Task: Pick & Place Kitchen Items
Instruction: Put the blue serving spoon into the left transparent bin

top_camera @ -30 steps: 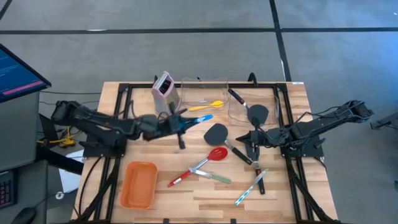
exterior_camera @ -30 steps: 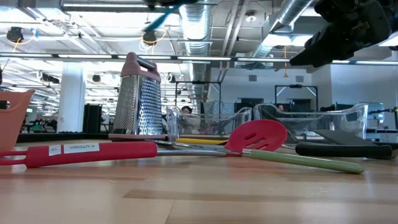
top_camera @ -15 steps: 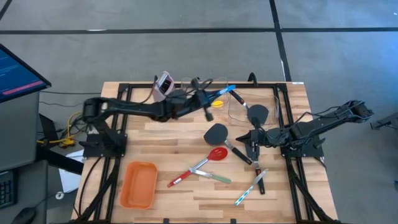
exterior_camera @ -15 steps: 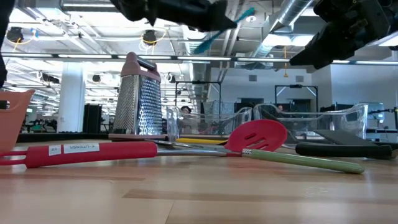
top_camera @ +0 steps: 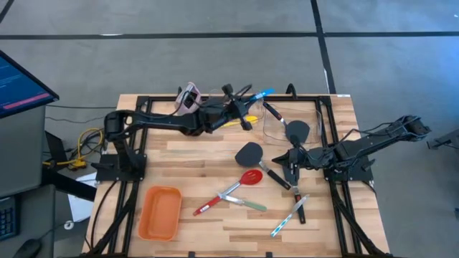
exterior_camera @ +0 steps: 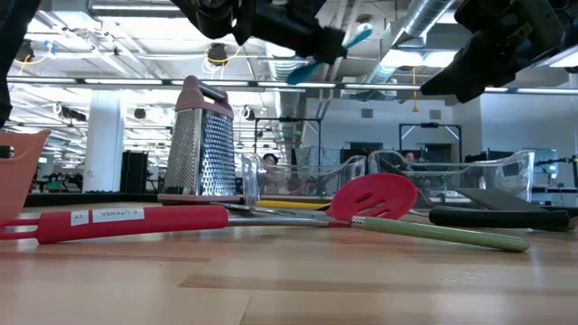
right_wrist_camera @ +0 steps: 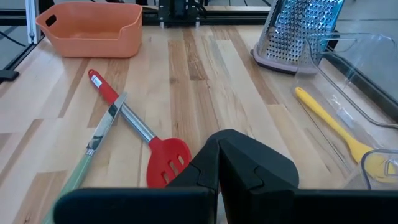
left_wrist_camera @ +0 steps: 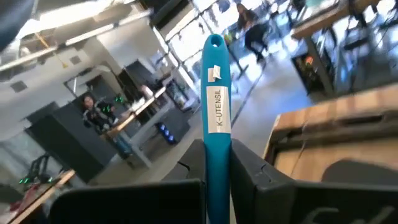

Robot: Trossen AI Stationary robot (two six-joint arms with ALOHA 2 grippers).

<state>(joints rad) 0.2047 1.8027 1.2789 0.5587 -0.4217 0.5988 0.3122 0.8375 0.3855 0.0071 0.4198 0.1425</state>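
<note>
The small blue plastic spoon point(top_camera: 259, 94) is up in the air at the far side of the wooden surface point(top_camera: 193, 154), clamped by its handle in the left gripper point(top_camera: 240, 107), whose fingers are clenched on it; the wrist view shows the labelled handle standing straight up out of the fingers point(left_wrist_camera: 249, 177). It hangs over the clear plastic bins point(top_camera: 237, 107), with the metal box grater point(top_camera: 191, 100) just beside the arm. The step in hand looks like the drop into a bin. To do it well, I would bring the spoon clearly inside one bin's walls, tip it so its length runs along the bin, lower it, and only then release, since a long handle let go across a rim could teeter out. The yellow spoon point(top_camera: 240, 121) lies under the arm, so a low, slow descent is wiser.

The right gripper point(top_camera: 292, 162) waits near the right edge with its fingers clenched on nothing, hanging over the black spatula point(top_camera: 252, 153). The red slotted long-handled spoon point(top_camera: 231, 189) and a green-handled tool point(top_camera: 247, 203) cross at mid-surface; the deep orange bin point(top_camera: 160, 213) sits at the near left corner. Open room lies along the left middle; the black frame rails hem both sides
</note>
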